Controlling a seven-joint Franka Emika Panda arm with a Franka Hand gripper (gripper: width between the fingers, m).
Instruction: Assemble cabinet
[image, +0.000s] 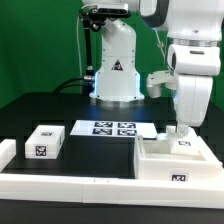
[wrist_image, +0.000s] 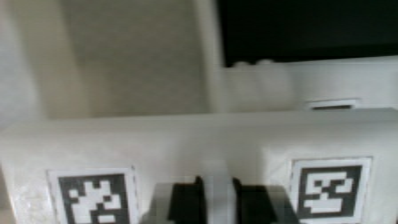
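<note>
The cabinet (image: 160, 162) is a white boxy body with black-and-white tags, standing at the exterior view's right front. My gripper (image: 182, 131) points straight down and holds a separate white part at its open top. In the wrist view the held part's white face (wrist_image: 196, 150) fills the lower half of the frame with a tag on either side of my gripper (wrist_image: 208, 203). The two dark fingers (wrist_image: 178, 203) stand close together with a thin strip of the held white part between them. A smaller white tagged block (image: 45, 142) lies apart at the exterior view's left.
The marker board (image: 113, 128) lies flat in the middle behind the parts. A long low white rail (image: 80, 185) runs along the front and turns up at the left. The arm's white base (image: 115, 70) stands at the back.
</note>
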